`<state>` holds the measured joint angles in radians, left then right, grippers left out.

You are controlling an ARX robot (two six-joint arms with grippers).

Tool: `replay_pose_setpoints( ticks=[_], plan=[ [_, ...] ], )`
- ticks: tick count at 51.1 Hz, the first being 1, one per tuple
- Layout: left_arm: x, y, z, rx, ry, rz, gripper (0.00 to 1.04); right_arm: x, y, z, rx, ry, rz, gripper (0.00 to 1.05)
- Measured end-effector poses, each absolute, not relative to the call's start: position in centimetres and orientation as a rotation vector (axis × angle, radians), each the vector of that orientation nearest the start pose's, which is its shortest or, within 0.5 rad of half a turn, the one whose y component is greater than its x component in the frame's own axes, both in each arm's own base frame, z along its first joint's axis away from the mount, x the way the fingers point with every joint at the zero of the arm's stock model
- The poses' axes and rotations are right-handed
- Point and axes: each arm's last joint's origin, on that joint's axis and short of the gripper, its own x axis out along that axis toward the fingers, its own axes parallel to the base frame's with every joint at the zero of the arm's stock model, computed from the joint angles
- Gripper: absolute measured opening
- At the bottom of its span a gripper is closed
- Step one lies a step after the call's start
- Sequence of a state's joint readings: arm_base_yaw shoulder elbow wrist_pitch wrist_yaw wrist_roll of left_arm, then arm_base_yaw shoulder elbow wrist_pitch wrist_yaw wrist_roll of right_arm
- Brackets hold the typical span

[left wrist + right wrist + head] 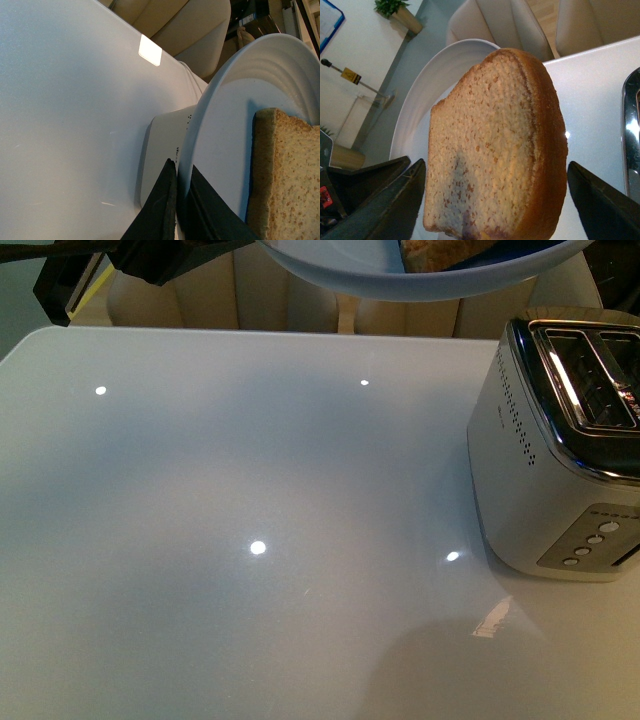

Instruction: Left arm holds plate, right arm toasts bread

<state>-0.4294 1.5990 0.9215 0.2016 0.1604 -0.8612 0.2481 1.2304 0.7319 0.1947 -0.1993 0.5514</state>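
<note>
Clamped together on the rim of the plate (225, 150), the left gripper (182, 175) has one black finger (160, 210) under the rim and the other on its inner face. The right gripper (495, 162) stands wide apart with the bread slice (490, 150) between its dark fingers (385, 200). The tips sit right at the slice's two edges, and I cannot tell whether they press on it. In the left wrist view the bread lies against the plate's inner surface, by the side away from the pinched rim.

The glossy white table (250, 490) lies bare across its middle and left, with its far edge meeting beige chairs (210, 295). A silver toaster (520, 470) stands at the table's right side, its two slots (590, 380) facing up and a row of round buttons (590, 540) on its near end. The plate is raised clear of the table, at the top of the front view, up and left of the toaster.

Only a dark part of the left arm (150, 260) shows, in the upper left of the front view.
</note>
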Motion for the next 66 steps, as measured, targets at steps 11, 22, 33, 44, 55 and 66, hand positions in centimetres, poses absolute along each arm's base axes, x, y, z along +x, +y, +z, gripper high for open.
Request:
replay_pose_setpoints(
  ticks=[11,22,33,44,55,66],
  plan=[
    [30.9,-14.6,21.6,-0.755,0.693,-0.334,0.03,25.9,7.2,26.1,0.544,0.42,0.35,0.38],
    [30.9,-14.6,21.6,-0.756,0.694,-0.335,0.03,25.4,6.6,27.5,0.56,0.381,0.342,0.04],
    [30.9,-14.6,21.6,-0.756,0.694,-0.334,0.03,24.7,4.7,30.7,0.47,0.207,0.218,0.03],
    [30.9,-14.6,21.7,-0.756,0.693,-0.334,0.03,23.9,1.9,32.4,0.242,0.011,-0.031,0.03],
    [30.9,-14.6,21.7,-0.757,0.694,-0.334,0.03,26.8,1.9,27.3,-0.087,0.099,-0.112,0.03],
    [30.9,-14.6,21.7,-0.757,0.694,-0.336,0.03,28.2,2.9,24.3,-0.191,0.254,-0.077,0.03]
  ],
)
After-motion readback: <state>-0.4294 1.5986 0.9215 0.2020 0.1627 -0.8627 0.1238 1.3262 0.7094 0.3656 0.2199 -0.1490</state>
